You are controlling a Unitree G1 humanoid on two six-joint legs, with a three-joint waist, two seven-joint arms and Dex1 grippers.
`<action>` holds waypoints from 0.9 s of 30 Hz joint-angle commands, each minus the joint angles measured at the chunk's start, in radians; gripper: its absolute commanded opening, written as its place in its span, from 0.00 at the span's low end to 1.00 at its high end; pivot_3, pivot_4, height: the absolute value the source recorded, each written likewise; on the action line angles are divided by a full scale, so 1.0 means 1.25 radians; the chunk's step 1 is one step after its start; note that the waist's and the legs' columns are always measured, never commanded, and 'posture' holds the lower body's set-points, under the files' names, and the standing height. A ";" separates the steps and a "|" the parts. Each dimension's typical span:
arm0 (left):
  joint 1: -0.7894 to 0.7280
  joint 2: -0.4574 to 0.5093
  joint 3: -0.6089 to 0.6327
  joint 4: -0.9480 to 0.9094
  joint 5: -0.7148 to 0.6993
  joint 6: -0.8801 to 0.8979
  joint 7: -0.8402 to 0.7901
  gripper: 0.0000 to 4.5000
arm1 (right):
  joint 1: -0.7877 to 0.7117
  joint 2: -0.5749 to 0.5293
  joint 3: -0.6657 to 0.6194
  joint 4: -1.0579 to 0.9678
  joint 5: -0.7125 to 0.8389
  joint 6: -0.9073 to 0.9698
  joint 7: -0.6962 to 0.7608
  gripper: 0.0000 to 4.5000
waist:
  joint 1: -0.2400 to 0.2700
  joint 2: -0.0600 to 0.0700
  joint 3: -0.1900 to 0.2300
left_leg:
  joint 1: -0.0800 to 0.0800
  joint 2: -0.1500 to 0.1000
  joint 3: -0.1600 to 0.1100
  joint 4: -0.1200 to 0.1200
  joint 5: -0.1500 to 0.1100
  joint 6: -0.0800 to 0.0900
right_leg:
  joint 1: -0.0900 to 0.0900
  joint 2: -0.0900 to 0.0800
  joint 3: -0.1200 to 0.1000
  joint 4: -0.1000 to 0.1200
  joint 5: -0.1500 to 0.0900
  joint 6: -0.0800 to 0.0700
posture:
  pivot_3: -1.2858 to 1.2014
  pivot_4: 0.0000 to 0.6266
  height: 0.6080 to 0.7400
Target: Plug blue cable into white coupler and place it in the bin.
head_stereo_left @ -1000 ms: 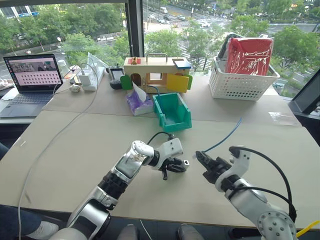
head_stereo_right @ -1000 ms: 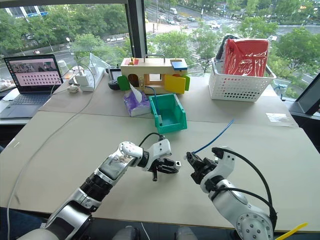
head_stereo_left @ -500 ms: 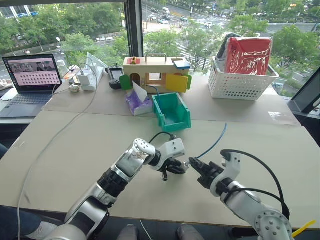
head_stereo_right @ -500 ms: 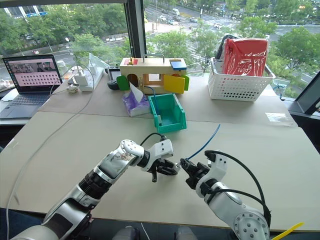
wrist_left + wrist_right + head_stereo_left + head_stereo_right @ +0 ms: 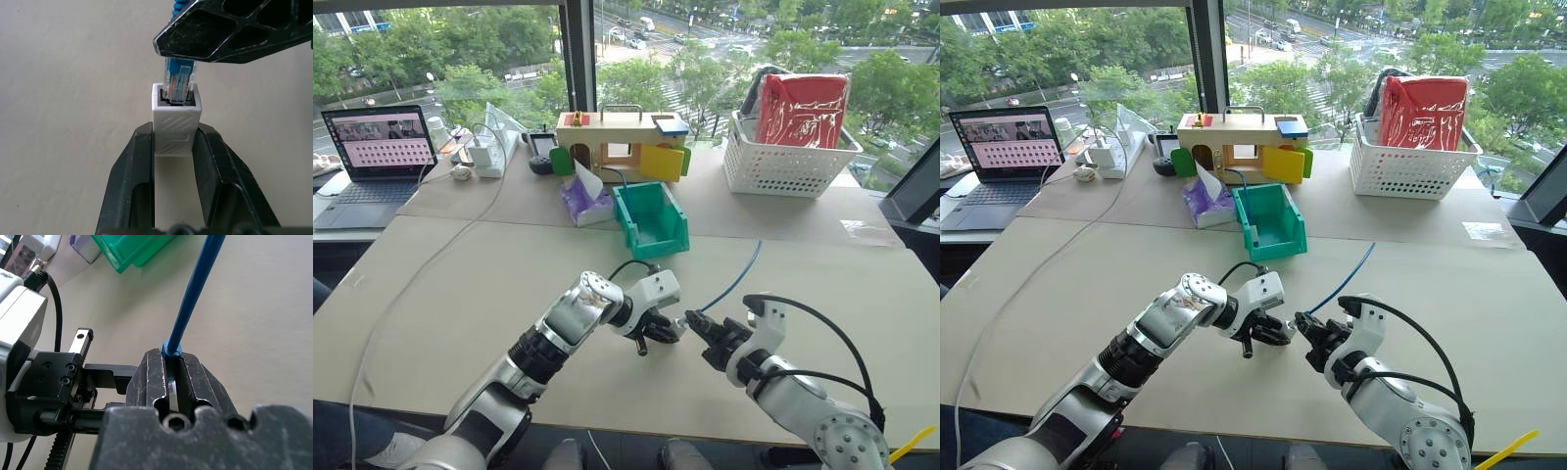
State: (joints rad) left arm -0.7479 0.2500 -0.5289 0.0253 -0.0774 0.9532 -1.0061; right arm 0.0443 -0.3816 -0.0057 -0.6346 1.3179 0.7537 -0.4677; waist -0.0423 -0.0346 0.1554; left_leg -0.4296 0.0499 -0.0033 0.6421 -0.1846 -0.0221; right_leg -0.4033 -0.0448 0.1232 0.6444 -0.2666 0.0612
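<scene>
Now, left gripper (image 5: 172,142): jaws squeeze the white coupler (image 5: 176,122).
Right gripper (image 5: 171,364): jaws pinch the blue cable (image 5: 195,293), its plug sitting in the coupler's hole.

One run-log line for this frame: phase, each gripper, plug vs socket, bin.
phase: insertion | left gripper: shut on white coupler | right gripper: shut on blue cable | plug: tip in socket mouth | bin: apart, no coupler inside

White hatch-patterned coupler (image 5: 176,125), blue cable (image 5: 193,298), teal bin (image 5: 651,220).
</scene>
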 commanded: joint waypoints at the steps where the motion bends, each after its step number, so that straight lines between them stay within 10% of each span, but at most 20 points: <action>1: -0.011 0.000 -0.041 -0.019 0.007 0.027 0.024 0.14 | 0.006 -0.024 0.023 -0.012 0.000 0.051 -0.024 0.00 | 0.001 0.000 0.000 | 0.000 0.000 0.000 0.000 0.000 0.000 | 0.000 0.000 0.000 0.000 0.000 0.000 | 0.52 0.24 1.00; 27: -0.003 0.001 -0.074 -0.085 -0.032 0.108 0.086 0.14 | 0.011 -0.029 0.053 0.069 0.073 0.100 0.013 0.00 | -0.001 -0.004 -0.006 | 0.006 0.000 -0.001 0.000 0.000 0.000 | 0.006 0.000 0.000 -0.002 -0.002 0.001 | 0.52 0.24 1.00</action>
State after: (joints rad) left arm -0.7675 0.2602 -0.5988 -0.0574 -0.0946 1.0707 -0.9013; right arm 0.0196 -0.4151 -0.0104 -0.5859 1.3967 0.8087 -0.4771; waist -0.0436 -0.0393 0.1481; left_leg -0.4223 0.0501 -0.0042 0.6417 -0.1851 -0.0213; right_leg -0.3951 -0.0447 0.1228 0.6424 -0.2691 0.0623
